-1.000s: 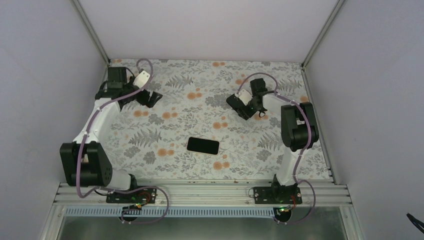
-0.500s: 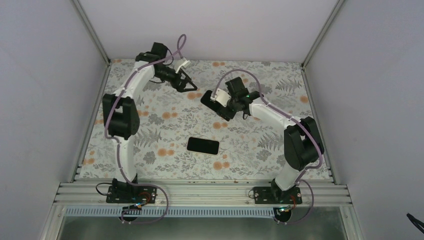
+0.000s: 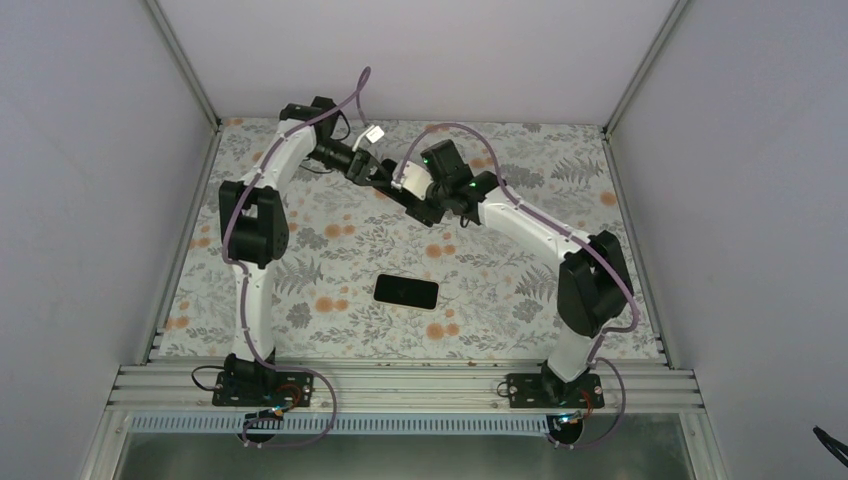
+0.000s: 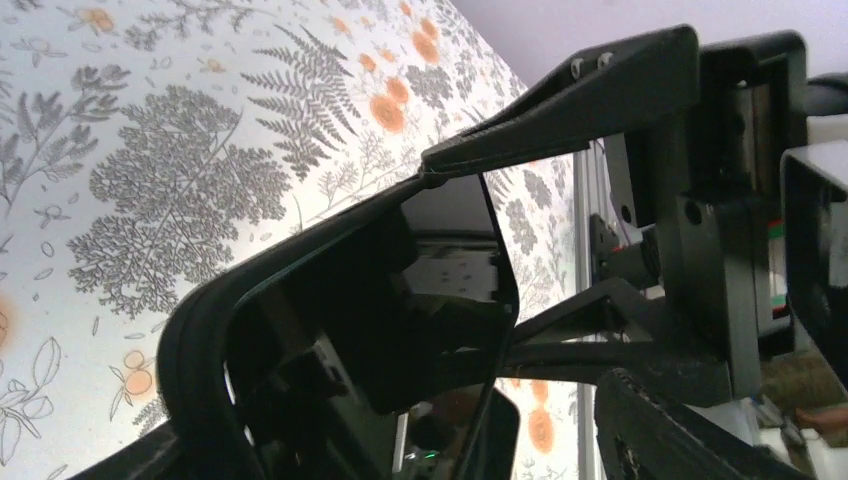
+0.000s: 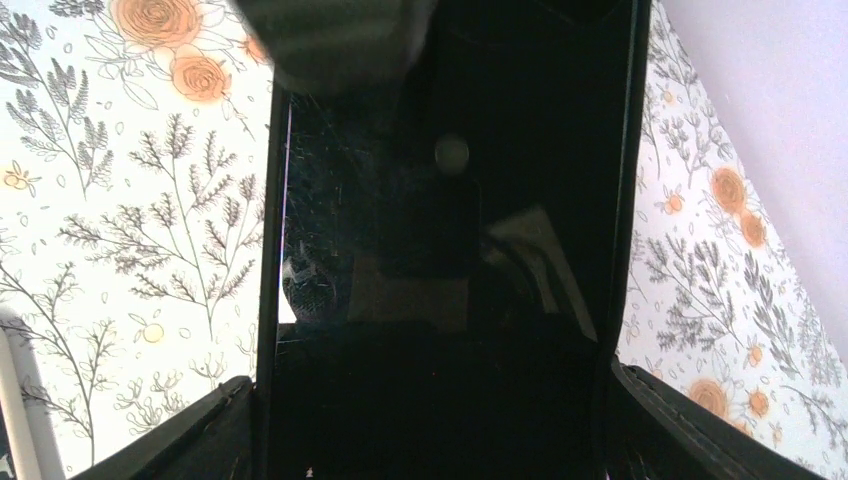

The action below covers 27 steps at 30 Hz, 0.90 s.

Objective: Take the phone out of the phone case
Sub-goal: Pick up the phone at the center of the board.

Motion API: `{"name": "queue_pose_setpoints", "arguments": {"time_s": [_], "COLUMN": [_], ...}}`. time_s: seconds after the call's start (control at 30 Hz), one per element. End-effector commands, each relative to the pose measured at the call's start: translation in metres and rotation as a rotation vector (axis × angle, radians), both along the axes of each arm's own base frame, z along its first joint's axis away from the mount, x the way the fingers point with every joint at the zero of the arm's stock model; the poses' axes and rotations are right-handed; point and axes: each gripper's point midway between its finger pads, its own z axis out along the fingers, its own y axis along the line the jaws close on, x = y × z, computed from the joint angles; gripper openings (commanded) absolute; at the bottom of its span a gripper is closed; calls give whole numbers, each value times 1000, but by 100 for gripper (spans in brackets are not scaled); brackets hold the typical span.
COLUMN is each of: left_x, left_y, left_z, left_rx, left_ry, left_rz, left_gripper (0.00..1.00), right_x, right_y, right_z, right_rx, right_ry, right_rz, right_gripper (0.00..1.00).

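Near the upper centre of the overhead frame, the left tool (image 3: 383,177), reaching from the upper left, meets the right tool (image 3: 415,203), reaching from the right, over the far part of the desk (image 3: 300,240). Between them, off the desk, is the phone case (image 4: 215,330) with the phone (image 5: 450,230) in it, flanked by the right tool's fingers (image 5: 200,430). Mid-frame, a flat slab (image 3: 406,292) lies on the desk, well apart from both tools, above the arm bases (image 3: 262,388) along the bottom.

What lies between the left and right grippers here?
The black cased phone: the right gripper clamps it, and the left wrist view shows it between the fingers of the left gripper too.
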Motion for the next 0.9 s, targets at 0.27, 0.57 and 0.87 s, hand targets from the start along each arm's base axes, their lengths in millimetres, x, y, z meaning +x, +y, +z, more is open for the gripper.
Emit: {"name": "queue_pose_setpoints", "arguments": {"time_s": [0.27,0.57,0.87], "left_x": [-10,-46,-80], "left_y": [-6,-11,-19], "left_z": [11,35,67], "left_rx": [-60,92,204], "left_ry": [-3,-281,-705], "left_rz": [-39,-132,-56], "left_gripper": [2,2,2], "right_x": [2,-70,-84], "right_y": [25,-20,-58], "right_z": [43,79,73], "right_rx": [63,273,408], "right_ry": [-115,98,284], "right_rz": [15,348,477], "right_gripper": [65,100,79]}}
